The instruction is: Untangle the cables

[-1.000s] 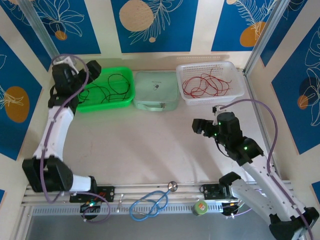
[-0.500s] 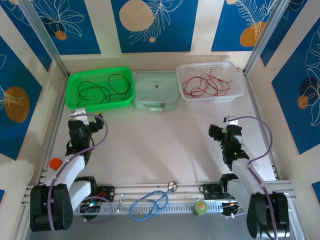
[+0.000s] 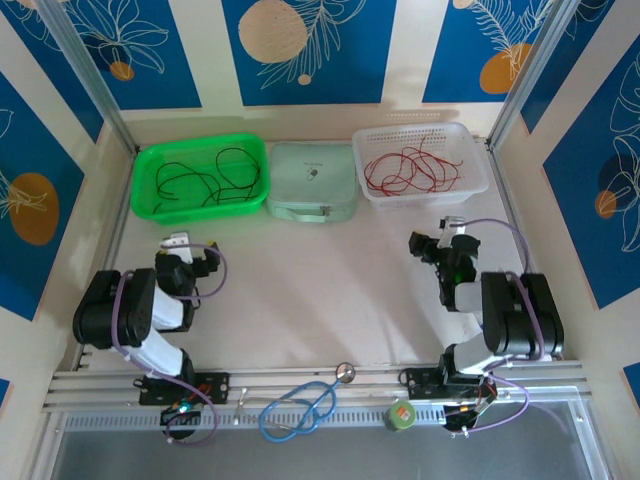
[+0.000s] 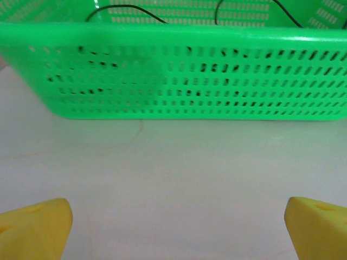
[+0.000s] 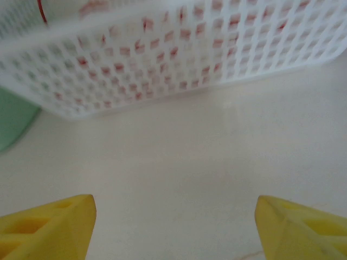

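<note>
Black cables (image 3: 205,178) lie in a green basket (image 3: 200,216) left of a mint case (image 3: 312,180). Right of it, red cables (image 3: 410,170) fill a white basket (image 3: 425,202). In front of the case, left jaws and right jaws gape wide, empty.

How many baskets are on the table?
2: a green basket at the back left holding black wires, and a white basket at the back right holding red wires.

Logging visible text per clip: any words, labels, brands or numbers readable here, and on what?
None can be read.
Mint-green case: small dark mark on its lid, too small to read.
Green round thing at the near edge: reddish spot, too blurred to read.
</note>
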You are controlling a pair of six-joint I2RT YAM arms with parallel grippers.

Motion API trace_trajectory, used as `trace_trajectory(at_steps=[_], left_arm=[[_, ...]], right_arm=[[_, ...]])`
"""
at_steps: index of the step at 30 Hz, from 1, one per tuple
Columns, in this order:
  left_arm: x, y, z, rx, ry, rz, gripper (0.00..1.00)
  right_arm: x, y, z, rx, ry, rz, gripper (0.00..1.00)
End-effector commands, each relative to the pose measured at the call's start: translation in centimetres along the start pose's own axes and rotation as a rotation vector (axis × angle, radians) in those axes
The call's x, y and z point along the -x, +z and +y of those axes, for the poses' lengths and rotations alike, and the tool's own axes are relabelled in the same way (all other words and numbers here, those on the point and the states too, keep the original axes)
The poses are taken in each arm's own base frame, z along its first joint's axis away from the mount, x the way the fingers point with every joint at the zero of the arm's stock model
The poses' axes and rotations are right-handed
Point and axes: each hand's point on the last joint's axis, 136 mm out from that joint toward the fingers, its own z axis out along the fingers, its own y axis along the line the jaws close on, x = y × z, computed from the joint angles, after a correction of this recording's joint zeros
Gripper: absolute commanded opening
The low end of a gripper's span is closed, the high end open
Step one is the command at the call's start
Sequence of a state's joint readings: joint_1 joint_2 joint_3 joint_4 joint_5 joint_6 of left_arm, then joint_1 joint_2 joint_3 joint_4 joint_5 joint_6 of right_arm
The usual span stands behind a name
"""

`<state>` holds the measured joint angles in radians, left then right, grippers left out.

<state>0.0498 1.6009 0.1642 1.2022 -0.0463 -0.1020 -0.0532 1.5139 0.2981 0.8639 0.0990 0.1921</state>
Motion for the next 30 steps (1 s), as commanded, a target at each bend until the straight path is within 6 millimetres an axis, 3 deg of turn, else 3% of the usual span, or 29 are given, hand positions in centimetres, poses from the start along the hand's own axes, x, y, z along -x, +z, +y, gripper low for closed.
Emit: trace_trajectory(at_steps=[1,3,7,8,9,30], left_arm=[[3.8,1.4,-2.4,-0.102,0.059,-0.079,1.00],[3.4,2.9,-3.8,-0.137,0.114,0.010,1.00],[3.5,3.0,-4.5,-0.109,0.162,0.010,1.00],[3.5,3.0,-4.5,-0.108,0.163,0.007,1.00],[3.4,2.9,-4.5,-0.109,0.162,0.012,1.00],[3.4,3.0,-5.0,-0.142,0.174,0.016,1.00]], right_arm=[[3.6,1.5,2.4,0.091,-0.085,-0.038,0.80],[3.4,1.6,2.9,0.100,-0.107,-0.024,0.84],[3.4,1.6,3.0,0.102,-0.114,-0.034,0.84],[3.3,1.6,3.0,0.097,-0.116,-0.031,0.88],[3.3,1.6,3.0,0.096,-0.117,-0.032,0.99],[3.3,1.6,3.0,0.096,-0.121,-0.033,0.99]])
